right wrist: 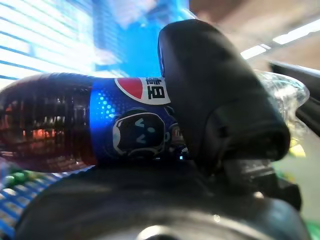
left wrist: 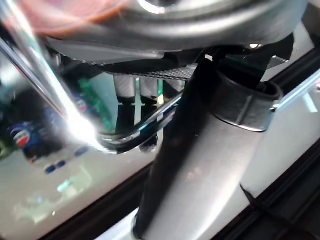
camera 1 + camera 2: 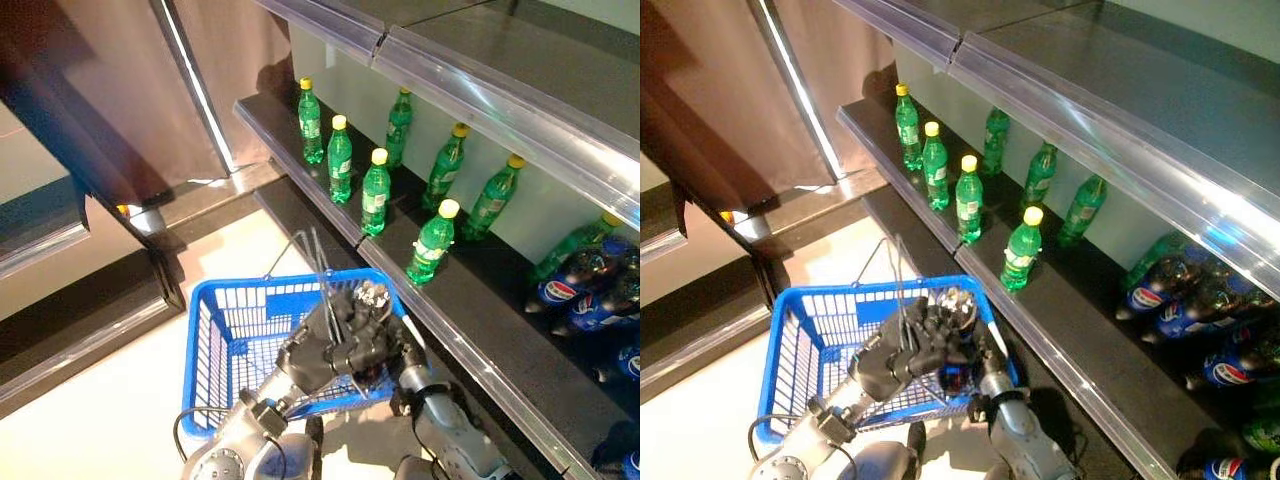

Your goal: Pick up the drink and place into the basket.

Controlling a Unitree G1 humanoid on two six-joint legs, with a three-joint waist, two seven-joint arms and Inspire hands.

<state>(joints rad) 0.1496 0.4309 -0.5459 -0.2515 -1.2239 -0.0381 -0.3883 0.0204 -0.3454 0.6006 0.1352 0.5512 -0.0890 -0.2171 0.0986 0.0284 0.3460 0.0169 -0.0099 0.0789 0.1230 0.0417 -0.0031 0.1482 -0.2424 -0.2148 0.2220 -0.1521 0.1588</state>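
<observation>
Your right hand (image 1: 220, 105) has its thumb and fingers curled round a cola bottle (image 1: 75, 125), held upside down over the near right corner of the blue basket (image 3: 215, 330). Your left hand (image 3: 320, 350) is wrapped round the basket's wire handle (image 2: 130, 137), right beside the right hand. Green bottles (image 3: 376, 192) stand on the dark shelf (image 3: 480, 310) beyond.

Two silver-grey metal forearms, tubular and smooth, each ending in a dark hand. Left hand (image 3: 335, 345): black, blocky palm housing with segmented fingers. Right hand (image 1: 220, 105): glossy black, rounded thumb casing over a dark, curved palm shell. Dark collar bands ring both wrists; the left wrist carries a round, silver joint housing.
</observation>
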